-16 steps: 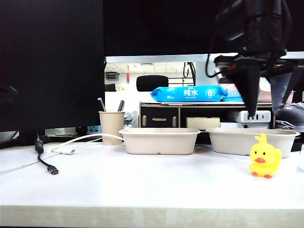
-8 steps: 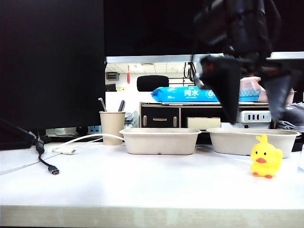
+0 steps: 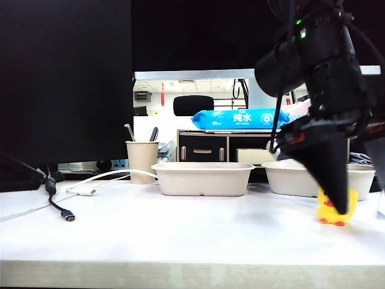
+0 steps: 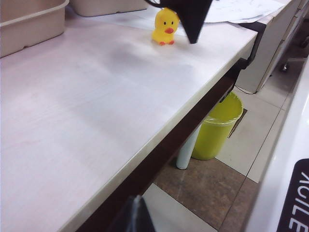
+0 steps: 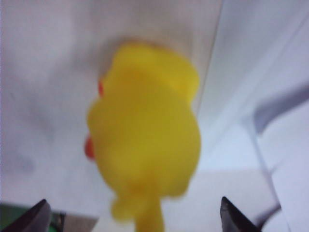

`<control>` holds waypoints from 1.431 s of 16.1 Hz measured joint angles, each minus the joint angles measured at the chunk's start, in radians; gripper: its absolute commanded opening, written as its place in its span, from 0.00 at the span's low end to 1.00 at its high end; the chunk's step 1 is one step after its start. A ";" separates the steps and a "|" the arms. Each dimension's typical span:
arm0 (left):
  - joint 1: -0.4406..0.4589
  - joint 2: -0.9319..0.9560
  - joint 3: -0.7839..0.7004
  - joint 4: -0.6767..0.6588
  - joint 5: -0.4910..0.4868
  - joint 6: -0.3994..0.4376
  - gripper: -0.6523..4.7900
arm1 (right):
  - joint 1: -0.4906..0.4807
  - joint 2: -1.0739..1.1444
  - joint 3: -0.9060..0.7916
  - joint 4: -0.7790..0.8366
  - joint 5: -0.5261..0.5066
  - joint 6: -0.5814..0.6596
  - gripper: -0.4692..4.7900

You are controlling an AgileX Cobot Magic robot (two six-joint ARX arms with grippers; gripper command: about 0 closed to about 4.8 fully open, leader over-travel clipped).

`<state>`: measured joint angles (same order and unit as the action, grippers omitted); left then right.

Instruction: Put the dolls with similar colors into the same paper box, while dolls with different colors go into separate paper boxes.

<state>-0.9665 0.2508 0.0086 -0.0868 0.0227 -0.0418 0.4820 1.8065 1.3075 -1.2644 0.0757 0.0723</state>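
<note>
One yellow duck (image 3: 337, 208) is seen standing on the white table (image 3: 192, 235), just in front of the right paper box (image 3: 289, 177) and near the table's right end; in the exterior view its upper part is covered by the right gripper (image 3: 361, 198), of which one dark finger (image 3: 328, 171) is seen in full while the other is cut off by the frame edge. The right wrist view gives what that view hides: the duck (image 5: 145, 130) is seen blurred and very close, between two finger tips (image 5: 36, 217) spread wide on either side and clear of it, so nothing is pinched. The left wrist view shows the duck (image 4: 164, 27) whole and upright with its orange beak, a dark finger of the right gripper (image 4: 193, 17) just beside it, plus a yellow-green bin (image 4: 217, 126) on the floor under the table edge. Of the left gripper (image 4: 134, 215) the two dark tips are caught at the bottom edge, pressed together. The middle paper box (image 3: 202, 178) is viewed from the side, its inside hidden. A paper cup (image 3: 141, 161) with pens, cables (image 3: 60, 208) and a dark monitor (image 3: 63, 84) are noted at left; a blue wipes pack (image 3: 237, 118) lies on a cabinet behind.
</note>
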 measured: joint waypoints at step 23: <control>0.000 0.000 0.000 0.000 0.000 0.000 0.11 | 0.000 0.000 -0.002 0.145 0.078 0.000 0.47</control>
<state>-0.9665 0.2508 0.0086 -0.0868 0.0227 -0.0418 0.4824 1.8061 1.3052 -1.1194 0.1539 0.0727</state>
